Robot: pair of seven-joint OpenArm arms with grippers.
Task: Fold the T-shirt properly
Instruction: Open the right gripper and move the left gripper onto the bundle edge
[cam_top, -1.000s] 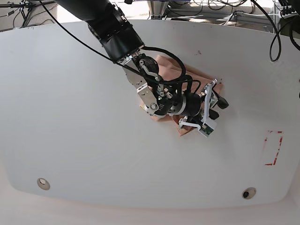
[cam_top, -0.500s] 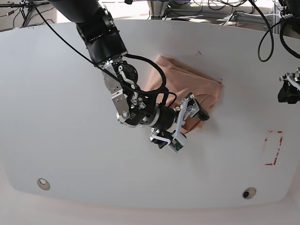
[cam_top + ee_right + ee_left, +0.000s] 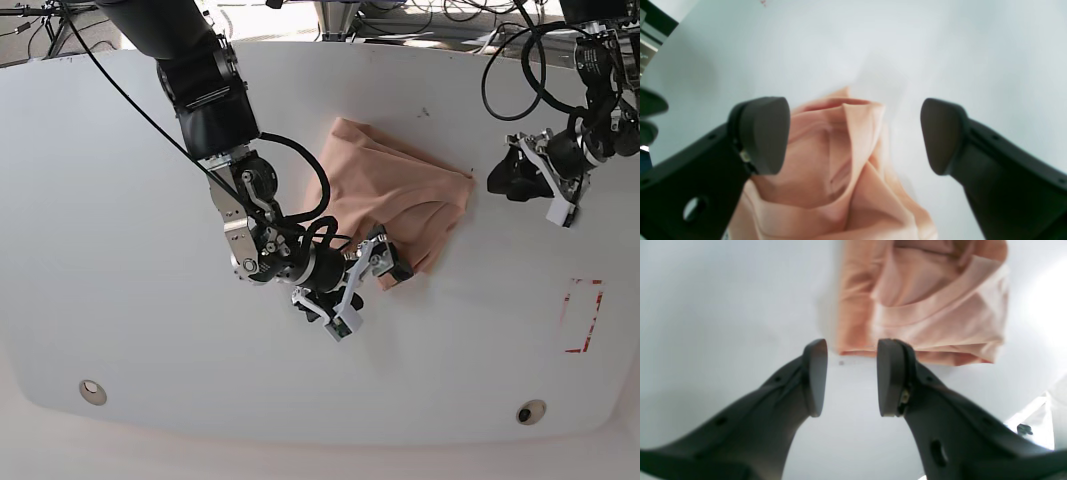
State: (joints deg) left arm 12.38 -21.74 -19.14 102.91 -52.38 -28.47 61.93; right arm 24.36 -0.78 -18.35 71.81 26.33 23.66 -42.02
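A white table (image 3: 120,250) is carrying the peach T-shirt (image 3: 395,205), lying folded between both tools. The right tool (image 3: 352,285) is gaping wide, empty; the left tool (image 3: 510,175) is hovering part-open, empty. Cables (image 3: 430,20) are trailing behind.

No readable text, label, brand or number on anything in these views.

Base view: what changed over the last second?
The right gripper opened wider above the T-shirt and backed off toward the near-left; its jaws now stand wide open beside the shirt's near corner. The left gripper came into view from the right and now points at the shirt's right edge, jaws apart and empty. The T-shirt stayed where it was on the table, still loosely folded.
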